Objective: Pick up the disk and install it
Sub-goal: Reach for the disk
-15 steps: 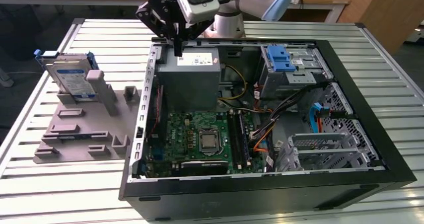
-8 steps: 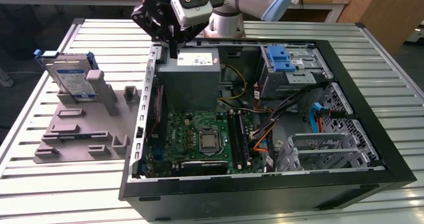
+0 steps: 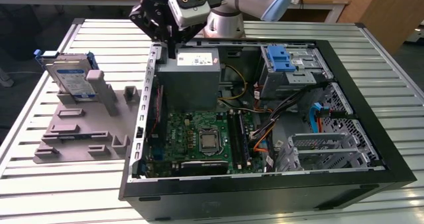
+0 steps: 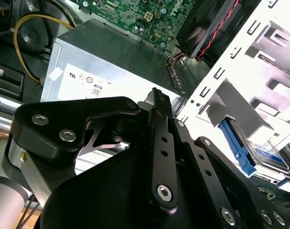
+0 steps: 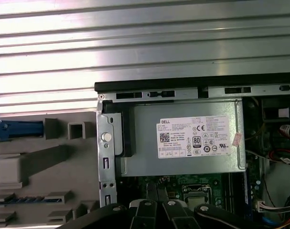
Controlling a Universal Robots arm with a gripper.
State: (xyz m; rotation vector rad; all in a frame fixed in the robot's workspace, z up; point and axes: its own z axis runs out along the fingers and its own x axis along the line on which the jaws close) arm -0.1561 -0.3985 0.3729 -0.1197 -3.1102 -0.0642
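Disk (image 3: 71, 79) stands upright in grey holder (image 3: 76, 132) beside PC case (image 3: 265, 191), prob. so its edges are free for a grab; gripper (image 3: 171, 53) hovers over case's PSU (image 3: 188, 82), jaws closed, empty.

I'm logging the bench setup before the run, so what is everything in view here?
disk: one, silver with a blue frame, standing upright in the fixture at the exterior view's left
fixture: one, grey, on the table beside the computer case
computer case: one, black, open, on the table
power supply box: one, grey with a white sticker, inside the case
motherboard: one, green, inside the case
drive cage: one, grey with a blue latch, inside the case toward the exterior view's right
table: one, silver, slatted, under everything
gripper: one, black, shut and empty, over the power supply box by the case wall
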